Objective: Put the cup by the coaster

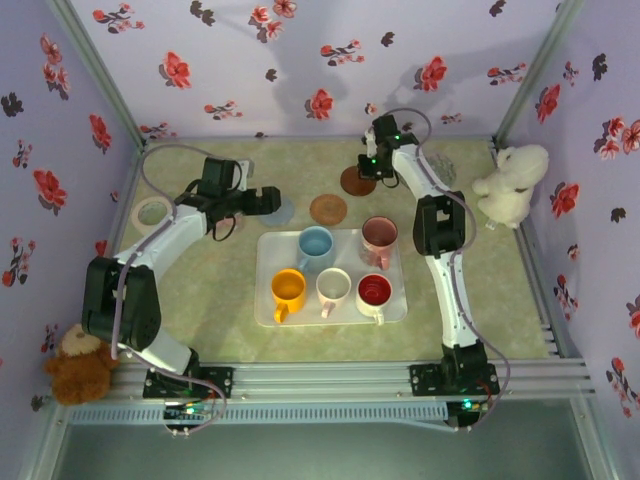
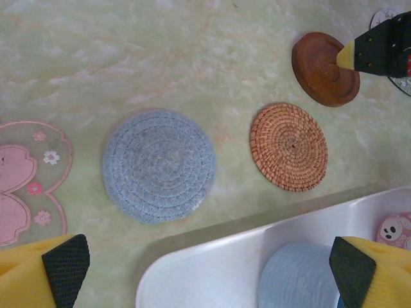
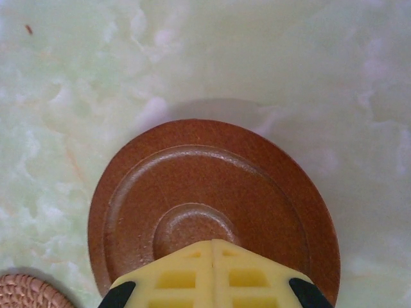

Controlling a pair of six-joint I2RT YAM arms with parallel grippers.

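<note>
A white tray (image 1: 262, 300) holds several cups: blue (image 1: 316, 243), mauve (image 1: 379, 238), orange (image 1: 288, 290), white (image 1: 333, 288) and red (image 1: 374, 292). My left gripper (image 1: 268, 200) hangs open above the tray's far left corner (image 2: 212, 263), with the blue cup (image 2: 298, 279) beside its right finger. Nothing sits between its fingers. A blue woven coaster (image 2: 158, 165) lies just beyond the tray, a rattan coaster (image 2: 289, 146) to its right. My right gripper (image 3: 213, 247) is shut, its tips over the middle of a brown wooden coaster (image 3: 212, 186).
A pink flower coaster (image 2: 26, 179) lies just left of the blue coaster. A clear patterned coaster (image 1: 440, 165) sits right of the right gripper (image 1: 368, 165). A white plush (image 1: 512, 185) stands at the right wall and a brown bear (image 1: 75, 365) at the near left.
</note>
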